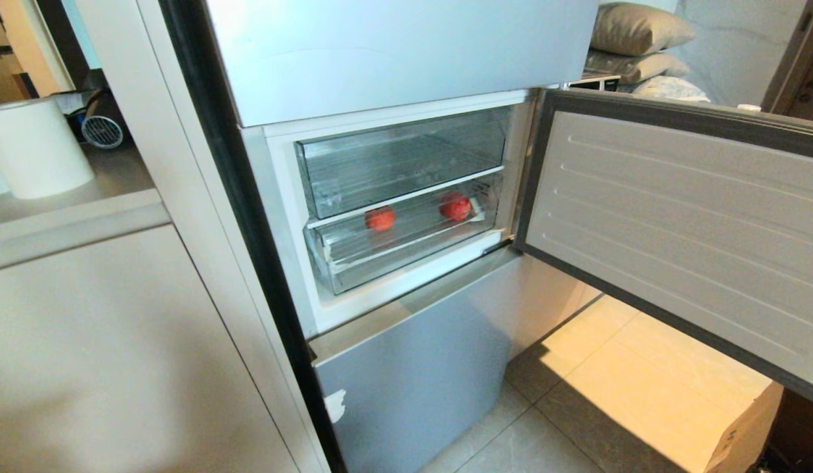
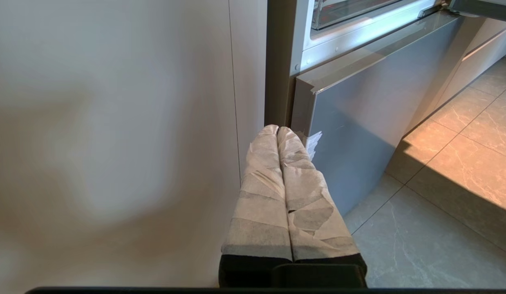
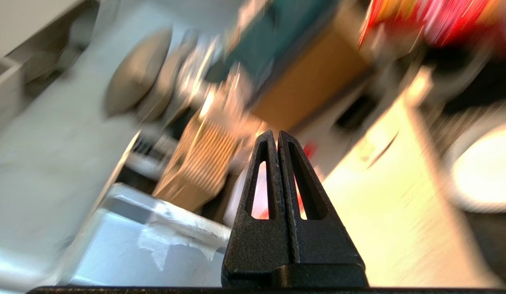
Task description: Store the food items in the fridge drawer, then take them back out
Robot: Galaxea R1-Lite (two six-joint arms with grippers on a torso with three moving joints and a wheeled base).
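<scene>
Both fruits, orange-red fruit and deeper red fruit, lie in your fridge drawer. Your left hand, pressed together, sits below it; right hand, pressed together, faces elsewhere.

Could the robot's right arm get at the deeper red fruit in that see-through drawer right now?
No: the grey fridge door stands open but the deeper red, rough-skinned fruit lies in the shut see-through plastic drawer. And the right gripper is shut and points elsewhere.

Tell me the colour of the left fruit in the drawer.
Orange-red; the left fruit shows best in the head view.
</scene>
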